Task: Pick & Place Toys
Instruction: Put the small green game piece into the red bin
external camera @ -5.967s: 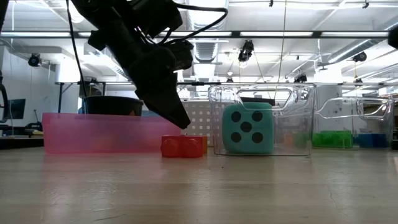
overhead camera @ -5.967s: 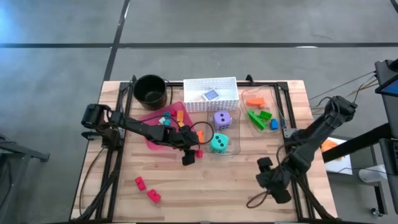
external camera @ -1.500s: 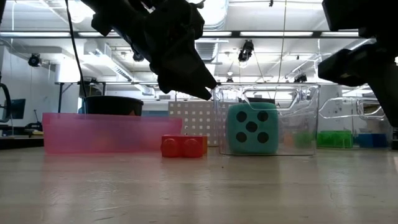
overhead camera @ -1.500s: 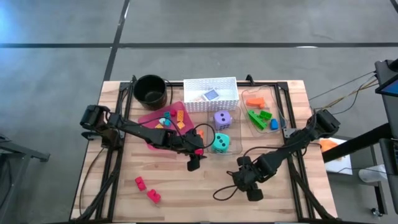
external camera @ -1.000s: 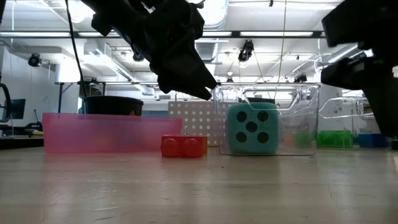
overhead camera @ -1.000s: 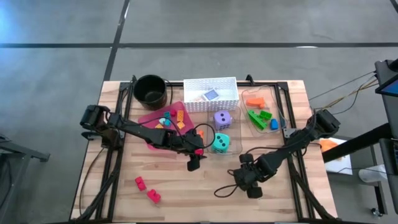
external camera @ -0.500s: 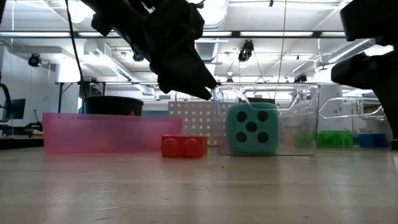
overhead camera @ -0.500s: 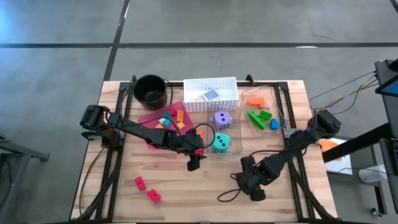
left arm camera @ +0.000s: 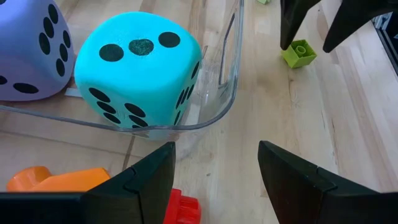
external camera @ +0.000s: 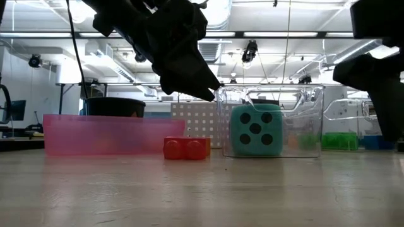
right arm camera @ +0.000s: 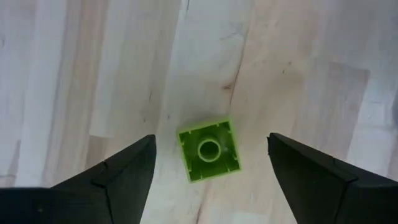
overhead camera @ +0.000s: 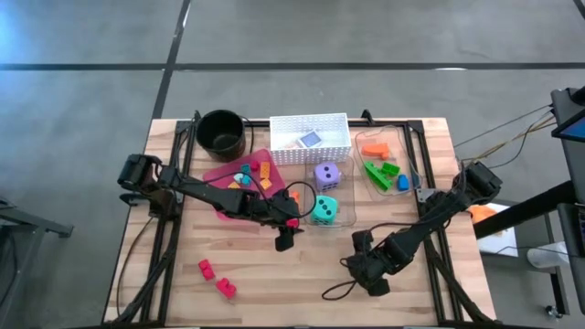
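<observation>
right gripper (right arm camera: 208, 180) hangs low over the bare wood of the table (overhead camera: 274, 283) in its front right part, fingers spread wide apart with a small green brick (right arm camera: 208, 151) lying between them on the boards, hollow underside up, touching neither finger; nothing is gripped. in the left wrist view the same green brick (left arm camera: 298, 53) sits under the right arm's dark fingertips. left gripper (overhead camera: 284, 239) sits near the table's middle, raised off the surface in the low view, just in front of a clear bin (overhead camera: 345, 219); its fingers (left arm camera: 146, 180) stand apart and hold nothing. a red brick (external camera: 185, 148) lies on the wood below and just beside it, next to an orange piece (left arm camera: 56, 179). the clear bin holds a teal die (overhead camera: 322, 210) and a purple die (overhead camera: 326, 175), side by side. a pink tray (overhead camera: 218, 174) left of the bin carries several small bricks in orange, teal and yellow. behind it stands a black round pot (overhead camera: 220, 132), and beside that a white perforated basket (overhead camera: 309, 139) with a small card inside. a second clear bin (overhead camera: 409, 164) at the right holds green, orange and blue bricks. two more red bricks (overhead camera: 216, 278) lie loose at the front left, well apart from both grippers.
</observation>
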You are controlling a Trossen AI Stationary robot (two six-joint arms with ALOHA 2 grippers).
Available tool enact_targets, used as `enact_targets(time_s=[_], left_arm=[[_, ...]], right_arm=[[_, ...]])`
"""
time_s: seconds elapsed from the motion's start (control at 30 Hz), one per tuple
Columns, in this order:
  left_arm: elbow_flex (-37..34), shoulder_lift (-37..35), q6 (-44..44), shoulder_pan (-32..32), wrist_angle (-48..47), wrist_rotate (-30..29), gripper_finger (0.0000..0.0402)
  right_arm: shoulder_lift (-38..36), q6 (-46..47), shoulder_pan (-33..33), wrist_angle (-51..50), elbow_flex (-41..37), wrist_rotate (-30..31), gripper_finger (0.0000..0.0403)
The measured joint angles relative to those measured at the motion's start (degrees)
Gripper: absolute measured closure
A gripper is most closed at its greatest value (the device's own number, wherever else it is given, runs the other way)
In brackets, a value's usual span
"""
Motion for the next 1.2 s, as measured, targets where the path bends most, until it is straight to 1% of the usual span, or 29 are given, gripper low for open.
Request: enact_targets(time_s=[0.3,0.37,0.47,0.6,0.73,0.97,1.2], left_arm=[[0.0,0.0,0.0,0.0,0.0,0.0,0.017],[0.0,0.0,0.0,0.0,0.0,0.0,0.017],[0.0,0.0,0.0,0.0,0.0,0.0,0.017],[0.0,0.0,0.0,0.0,0.0,0.0,0.017],[0.0,0.0,0.0,0.0,0.0,0.0,0.017],[0.0,0.0,0.0,0.0,0.0,0.0,0.017],[0.0,0.0,0.0,0.0,0.0,0.0,0.017]], right_arm=[[0.0,-1.6,0.4,5.7,-4.7,0.5,0.01],[0.0,-2.2,0.4,5.6,-5.2,0.7,0.0112],[0.0,-2.1,0.4,6.3,-6.3,0.7,0.0142],[-0.2,-2.1,0.1,11.0,-9.0,0.6,0.0184],[-0.2,-2.1,0.1,13.5,-10.2,0.3,0.0211],[-0.1,-2.1,0.1,14.4,-9.4,0.5,0.0236],[-0.1,-2.1,0.1,15.0,-9.5,0.8,0.0241]])
